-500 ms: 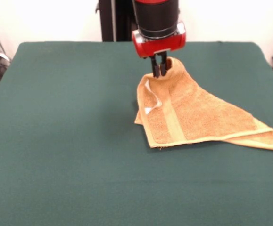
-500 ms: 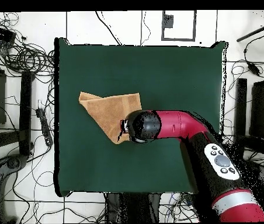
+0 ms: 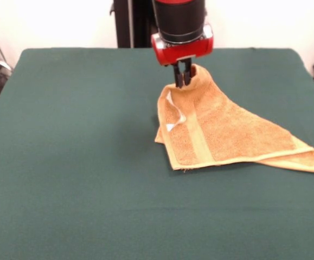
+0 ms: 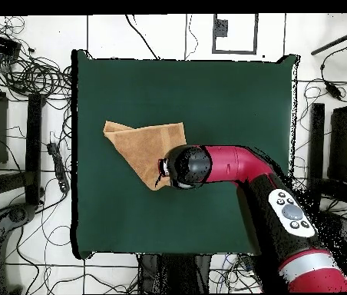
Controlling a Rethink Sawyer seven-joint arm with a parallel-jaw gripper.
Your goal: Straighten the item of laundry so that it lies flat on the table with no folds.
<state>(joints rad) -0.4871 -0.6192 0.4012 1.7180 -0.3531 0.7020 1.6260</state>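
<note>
Golden-orange towel [image 3: 227, 132] pinched aloft by pincer [image 3: 183, 78] (still folded).

Front view: bright, even, diffuse light; white wall behind table [image 3: 64, 189] washed out near top edge. Soft faint shadow on green cloth just beside towel [image 3: 227, 132], toward desk's middle and along its near hem. No hard glare. Slight softness throughout. Overhead view: flat light, pale floor overexposed, towel texture not resolved, desk edges straight.

Nubby golden terry-cloth towel [image 3: 238, 132], smooth woven band [image 3: 200, 142], matt green table cloth [image 3: 81, 162], glossy red arm shell [image 4: 234, 165]
</note>
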